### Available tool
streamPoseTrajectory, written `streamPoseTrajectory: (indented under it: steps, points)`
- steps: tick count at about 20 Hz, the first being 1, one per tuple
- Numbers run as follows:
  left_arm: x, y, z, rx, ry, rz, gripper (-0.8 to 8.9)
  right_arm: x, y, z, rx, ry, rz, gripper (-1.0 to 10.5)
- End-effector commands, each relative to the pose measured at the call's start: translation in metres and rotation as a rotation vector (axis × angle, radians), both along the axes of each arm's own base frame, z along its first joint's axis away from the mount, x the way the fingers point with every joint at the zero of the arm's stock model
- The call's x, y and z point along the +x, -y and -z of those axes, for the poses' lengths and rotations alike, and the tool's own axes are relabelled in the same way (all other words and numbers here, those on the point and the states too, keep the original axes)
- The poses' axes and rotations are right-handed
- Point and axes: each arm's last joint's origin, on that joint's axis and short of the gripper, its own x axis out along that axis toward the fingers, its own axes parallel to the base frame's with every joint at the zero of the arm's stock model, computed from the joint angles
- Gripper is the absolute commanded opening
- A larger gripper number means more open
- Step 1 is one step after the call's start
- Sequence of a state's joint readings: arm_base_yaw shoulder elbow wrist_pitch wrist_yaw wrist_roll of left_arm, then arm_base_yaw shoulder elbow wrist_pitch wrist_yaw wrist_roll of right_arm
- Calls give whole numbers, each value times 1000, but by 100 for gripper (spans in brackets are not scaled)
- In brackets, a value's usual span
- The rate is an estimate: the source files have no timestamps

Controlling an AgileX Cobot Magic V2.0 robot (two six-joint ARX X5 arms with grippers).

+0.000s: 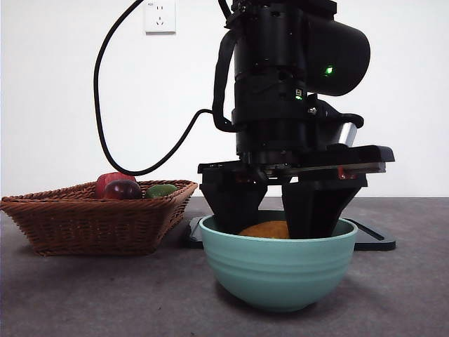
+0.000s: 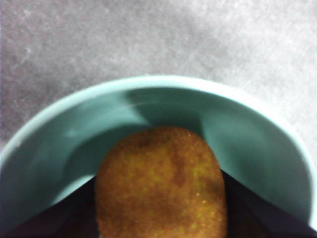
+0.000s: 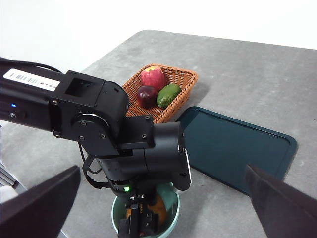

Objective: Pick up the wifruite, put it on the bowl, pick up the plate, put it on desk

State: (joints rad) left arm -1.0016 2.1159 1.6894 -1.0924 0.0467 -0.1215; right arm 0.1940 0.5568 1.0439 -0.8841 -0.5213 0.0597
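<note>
Orange-brown fruit [image 2: 161, 183] held between left fingers [image 1: 280, 210] inside bowl [image 1: 279, 270]; release next. Right fingers [image 3: 163, 198] wide open, empty.

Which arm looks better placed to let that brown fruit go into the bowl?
Left. Its gripper already reaches down into the bowl, fingers either side of the wifruite. The right gripper hangs high above, apart.

A wicker basket [image 1: 91, 217] holds a red apple [image 1: 112, 180], a dark purple fruit [image 1: 123, 189] and a green fruit [image 1: 161, 190]. Just beside the basket lies a dark tray [image 3: 233, 148]. A wall socket [image 1: 160, 15] sits above the basket.
</note>
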Motion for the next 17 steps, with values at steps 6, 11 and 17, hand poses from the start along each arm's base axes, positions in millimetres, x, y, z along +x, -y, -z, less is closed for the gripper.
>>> streamPoseTrajectory:
  steps: [6, 11, 17]
  points:
    - [-1, 4, -4, 6, -1, 17, 514, -1, 0, -6, 14, 15, -2, 656]
    - [-1, 3, -31, -15, 14, 17, 559, -1, 0, -6, 13, 15, -2, 656]
    - [-11, -13, -83, -129, 91, 38, 625, -1, 0, -6, 14, 20, -2, 656]
